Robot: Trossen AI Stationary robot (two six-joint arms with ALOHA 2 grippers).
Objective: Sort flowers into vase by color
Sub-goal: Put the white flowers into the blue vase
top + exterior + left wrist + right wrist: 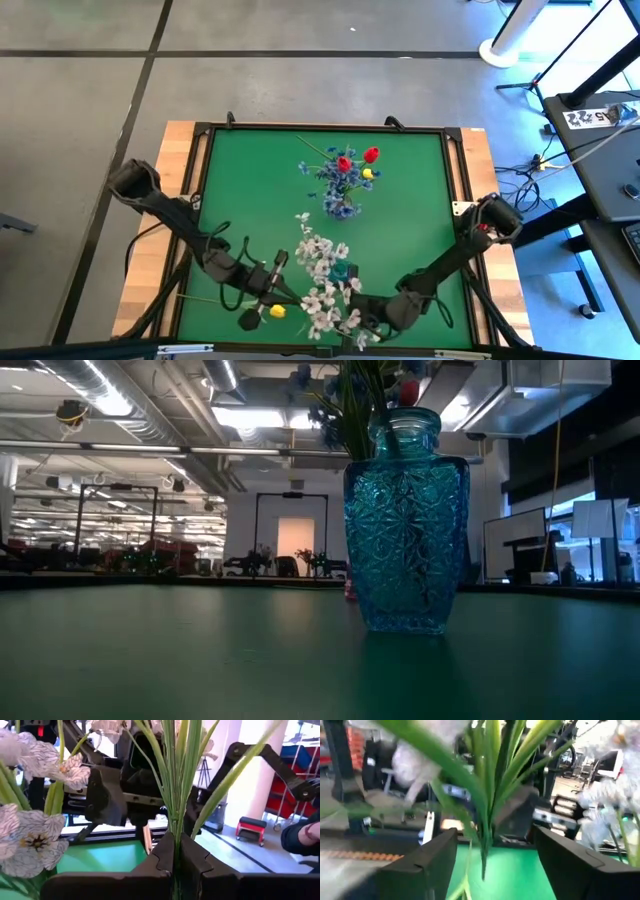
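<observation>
The left gripper (176, 865) has its fingers squeezed shut on the green stems of the white flowers (322, 262) near the front of the green worktop (250, 180). The right gripper (490, 865) has its fingers wide apart around the same stems. The blue vase (405, 520) holds white flowers, and the red, yellow and blue flowers (345, 175) stand behind it.

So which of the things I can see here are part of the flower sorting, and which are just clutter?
Part of the job:
- blue glass vase with white flowers, and the red, yellow and blue flowers behind it
- white flower spray
- yellow flower
- green stem clamped in the left gripper
- right gripper, open around green leaves

Just lying about:
- cables on the floor
- red stool
</observation>
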